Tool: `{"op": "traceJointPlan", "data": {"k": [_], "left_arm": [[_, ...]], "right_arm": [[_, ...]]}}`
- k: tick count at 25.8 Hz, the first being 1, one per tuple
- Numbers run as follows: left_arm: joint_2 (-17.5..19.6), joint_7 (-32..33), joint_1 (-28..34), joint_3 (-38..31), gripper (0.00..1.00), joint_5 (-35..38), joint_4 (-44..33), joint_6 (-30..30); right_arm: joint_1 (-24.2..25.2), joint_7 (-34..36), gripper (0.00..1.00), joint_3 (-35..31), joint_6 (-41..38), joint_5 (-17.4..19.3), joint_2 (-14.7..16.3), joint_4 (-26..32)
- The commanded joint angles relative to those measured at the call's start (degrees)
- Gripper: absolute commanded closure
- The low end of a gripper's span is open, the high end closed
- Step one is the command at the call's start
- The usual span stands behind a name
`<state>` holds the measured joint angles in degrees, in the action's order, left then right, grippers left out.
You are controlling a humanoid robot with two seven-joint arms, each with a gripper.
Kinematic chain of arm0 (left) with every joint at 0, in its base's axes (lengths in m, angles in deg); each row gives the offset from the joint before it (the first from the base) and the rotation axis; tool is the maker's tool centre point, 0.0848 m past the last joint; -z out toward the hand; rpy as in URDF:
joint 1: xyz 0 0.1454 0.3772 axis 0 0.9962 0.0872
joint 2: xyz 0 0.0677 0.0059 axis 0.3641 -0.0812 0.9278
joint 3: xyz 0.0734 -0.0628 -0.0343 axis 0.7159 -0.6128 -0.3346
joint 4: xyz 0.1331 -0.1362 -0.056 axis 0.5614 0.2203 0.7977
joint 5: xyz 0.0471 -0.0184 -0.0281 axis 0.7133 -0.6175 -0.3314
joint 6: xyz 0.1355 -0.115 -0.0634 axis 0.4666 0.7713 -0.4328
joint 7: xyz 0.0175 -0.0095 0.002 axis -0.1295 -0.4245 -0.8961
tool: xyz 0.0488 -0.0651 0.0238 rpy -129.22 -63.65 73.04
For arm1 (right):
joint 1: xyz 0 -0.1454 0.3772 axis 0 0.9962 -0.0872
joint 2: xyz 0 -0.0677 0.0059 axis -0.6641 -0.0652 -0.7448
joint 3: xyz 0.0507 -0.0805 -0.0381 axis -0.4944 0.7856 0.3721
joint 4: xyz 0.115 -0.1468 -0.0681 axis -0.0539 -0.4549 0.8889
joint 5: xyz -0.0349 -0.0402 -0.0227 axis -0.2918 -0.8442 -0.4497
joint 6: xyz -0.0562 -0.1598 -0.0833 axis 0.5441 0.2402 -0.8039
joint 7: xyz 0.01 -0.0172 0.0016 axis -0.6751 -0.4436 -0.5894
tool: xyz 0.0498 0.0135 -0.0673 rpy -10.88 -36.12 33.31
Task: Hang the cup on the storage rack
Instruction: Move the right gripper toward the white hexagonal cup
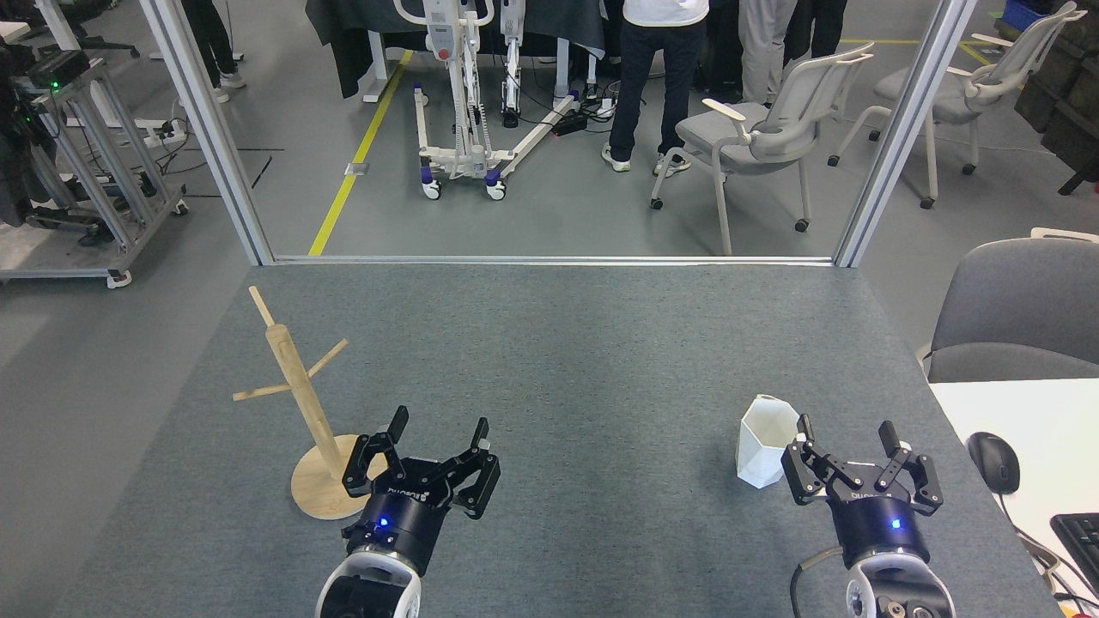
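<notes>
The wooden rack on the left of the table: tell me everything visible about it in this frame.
The storage rack is a light, unfinished-looking wooden mug tree: a round flat disc base, one post that appears to lean up and left in the head view, and thin pegs angling off it. No cup hangs on any peg. It stands on the grey table, near the left edge. The open left claw sits just right of the base, overlapping its edge in view; contact cannot be told.
</notes>
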<state>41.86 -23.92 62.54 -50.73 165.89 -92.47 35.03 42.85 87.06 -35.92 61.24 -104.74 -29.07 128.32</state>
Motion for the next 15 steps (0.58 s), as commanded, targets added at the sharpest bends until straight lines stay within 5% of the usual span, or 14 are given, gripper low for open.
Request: {"op": "traceJointPlan", "data": {"k": [1,15], "left_arm": [[-0.87,0.03,0.22,0.48,0.00,-0.09,0.19,0.27],[-0.69,-0.32,0.22,0.22,0.00,-0.18,1.07,0.45]], "right_arm": [[0.00,0.06,0.00,-0.01,0.02,0.00,0.06,0.00],[0.44,0.24,0.01,0.17,-0.07,0.00,0.06,-0.09]]}}
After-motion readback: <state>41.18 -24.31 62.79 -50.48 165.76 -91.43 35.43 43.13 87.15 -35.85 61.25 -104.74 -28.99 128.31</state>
